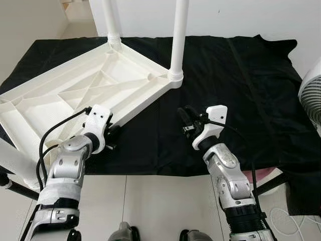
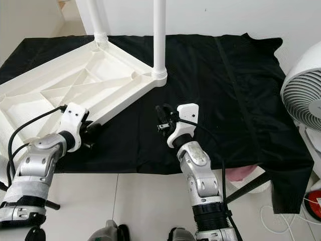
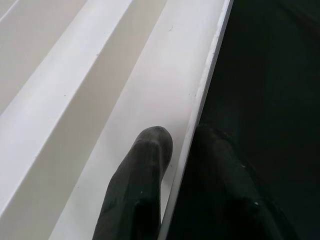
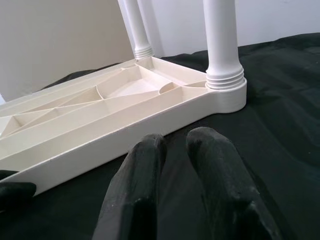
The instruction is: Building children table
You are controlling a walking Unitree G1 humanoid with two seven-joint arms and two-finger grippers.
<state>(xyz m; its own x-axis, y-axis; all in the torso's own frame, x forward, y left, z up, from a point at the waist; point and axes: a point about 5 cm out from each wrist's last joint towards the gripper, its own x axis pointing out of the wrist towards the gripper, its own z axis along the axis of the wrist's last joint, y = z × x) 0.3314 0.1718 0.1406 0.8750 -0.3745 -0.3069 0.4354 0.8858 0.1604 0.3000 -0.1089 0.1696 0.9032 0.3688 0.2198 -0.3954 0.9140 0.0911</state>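
Left eye view: the white plastic tabletop point(image 1: 80, 90) is seen inverted on the black cloth point(image 1: 241, 75), three legs point(image 1: 178, 35) fitted. The left gripper point(image 3: 182, 150) straddles its rim; the right gripper point(image 4: 172, 150), fingers nearly together, is empty. The tabletop is judged light, stiff and slippery; best held by the rim.

Pale tiled floor point(image 1: 160, 201), black cloth point(image 1: 241, 90) spread on a table, upturned white tabletop point(image 1: 75, 90) lying on cloth
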